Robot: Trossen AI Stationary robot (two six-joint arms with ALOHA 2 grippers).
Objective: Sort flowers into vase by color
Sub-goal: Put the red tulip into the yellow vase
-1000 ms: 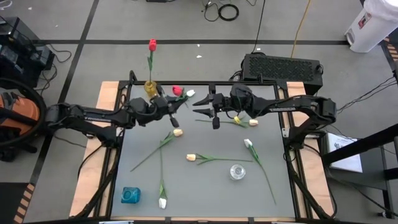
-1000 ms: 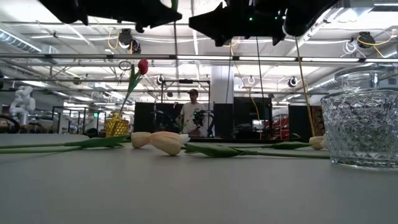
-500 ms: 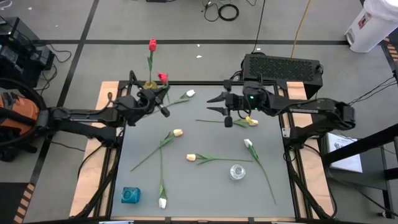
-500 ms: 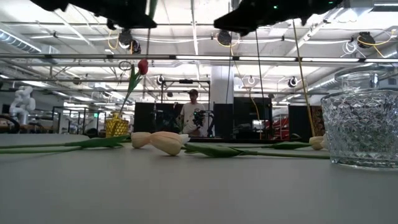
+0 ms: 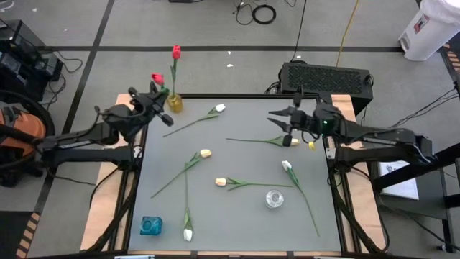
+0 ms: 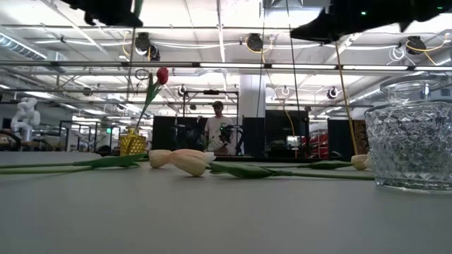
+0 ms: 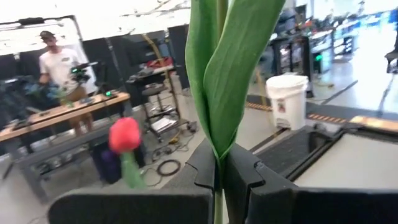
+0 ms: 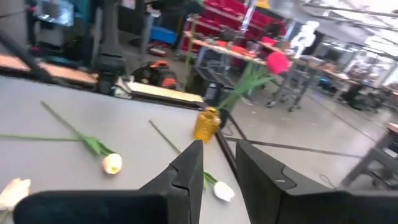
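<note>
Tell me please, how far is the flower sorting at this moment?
Done: one red tulip stands in the yellow vase. In hand: the left gripper, beside that vase, is shut on a second red tulip. Left: six pale tulips lie on the table; the clear vase and the blue vase hold nothing. The right gripper carries nothing.

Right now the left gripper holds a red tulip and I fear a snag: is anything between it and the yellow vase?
Nothing visible: left gripper with red tulip sits beside yellow vase.
</note>
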